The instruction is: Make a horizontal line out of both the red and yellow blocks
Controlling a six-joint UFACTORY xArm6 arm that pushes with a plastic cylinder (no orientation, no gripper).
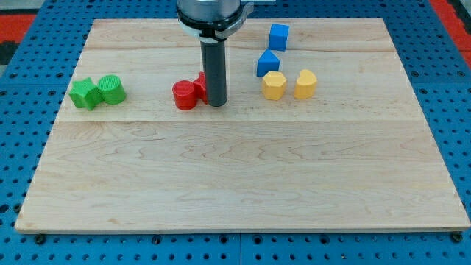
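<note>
A red cylinder stands left of centre near the view's top. A second red block sits just right of it, partly hidden behind my rod. My tip is down on the board, touching the right side of that second red block. A yellow hexagonal block and a yellow heart-shaped block sit side by side to the right of my tip, a gap away, roughly level with the red blocks.
A blue block sits just above the yellow hexagon and a blue cube sits higher up. A green star block and a green cylinder touch at the view's left. The wooden board lies on a blue pegboard.
</note>
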